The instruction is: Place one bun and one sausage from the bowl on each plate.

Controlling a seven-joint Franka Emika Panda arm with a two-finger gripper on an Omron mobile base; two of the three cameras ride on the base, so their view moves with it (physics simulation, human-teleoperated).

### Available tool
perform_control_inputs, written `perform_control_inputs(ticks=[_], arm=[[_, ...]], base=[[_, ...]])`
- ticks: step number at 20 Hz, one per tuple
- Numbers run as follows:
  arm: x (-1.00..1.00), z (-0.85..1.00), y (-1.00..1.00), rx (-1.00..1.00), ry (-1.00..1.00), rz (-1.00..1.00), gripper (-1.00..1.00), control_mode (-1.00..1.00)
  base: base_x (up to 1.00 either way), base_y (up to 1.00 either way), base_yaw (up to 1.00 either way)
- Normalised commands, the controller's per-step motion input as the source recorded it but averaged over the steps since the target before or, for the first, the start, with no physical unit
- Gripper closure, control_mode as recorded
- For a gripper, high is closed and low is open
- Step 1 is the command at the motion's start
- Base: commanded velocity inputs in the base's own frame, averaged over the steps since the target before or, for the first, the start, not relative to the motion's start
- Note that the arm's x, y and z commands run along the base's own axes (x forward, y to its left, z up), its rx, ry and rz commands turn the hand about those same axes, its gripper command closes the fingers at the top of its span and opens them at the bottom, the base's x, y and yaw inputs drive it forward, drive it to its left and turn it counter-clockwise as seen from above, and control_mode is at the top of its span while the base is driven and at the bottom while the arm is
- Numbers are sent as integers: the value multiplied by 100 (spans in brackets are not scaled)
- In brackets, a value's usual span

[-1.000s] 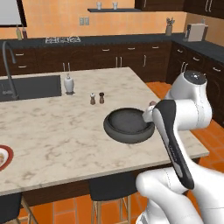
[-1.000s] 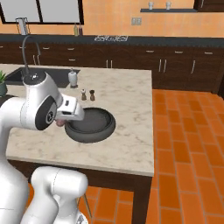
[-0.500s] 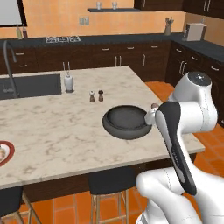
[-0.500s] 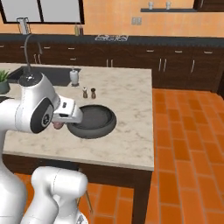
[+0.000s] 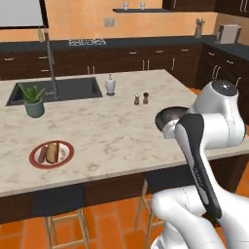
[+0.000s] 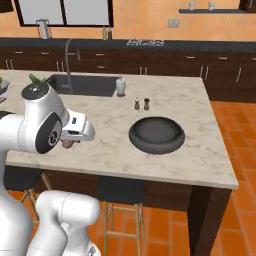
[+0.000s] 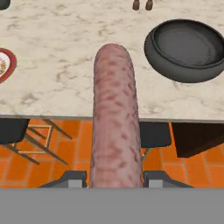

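Sausage [image 7: 114, 118]: clamped lengthwise between the fingers of my pincer [image 7: 114, 180], jutting forward over the counter edge [image 7: 65, 116], bowl [image 7: 188, 50] off to one side.

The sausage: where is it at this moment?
The sausage is clamped in the gripper, running up the middle of the hand view, held off the near edge of the counter, left of the dark bowl.

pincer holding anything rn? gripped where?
Yes: the pincer is shut on a sausage, gripped at one end. The rest of it sticks out ahead over the counter edge.
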Motion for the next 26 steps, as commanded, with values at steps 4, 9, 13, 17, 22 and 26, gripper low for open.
perform_control_inputs(ticks=[4, 9, 13, 17, 22, 26], arm=[[0, 0, 0, 0, 0, 0, 100, 100], [0, 0, 0, 0, 0, 0, 100, 100], [0, 0, 0, 0, 0, 0, 100, 100], [0, 0, 0, 0, 0, 0, 100, 100], [0, 0, 0, 0, 0, 0, 100, 100], [0, 0, 0, 0, 0, 0, 100, 100]], base=[[-8, 100, 0], [0, 100, 0], [0, 100, -2], [2, 100, -4], [3, 100, -3], [7, 100, 0]])
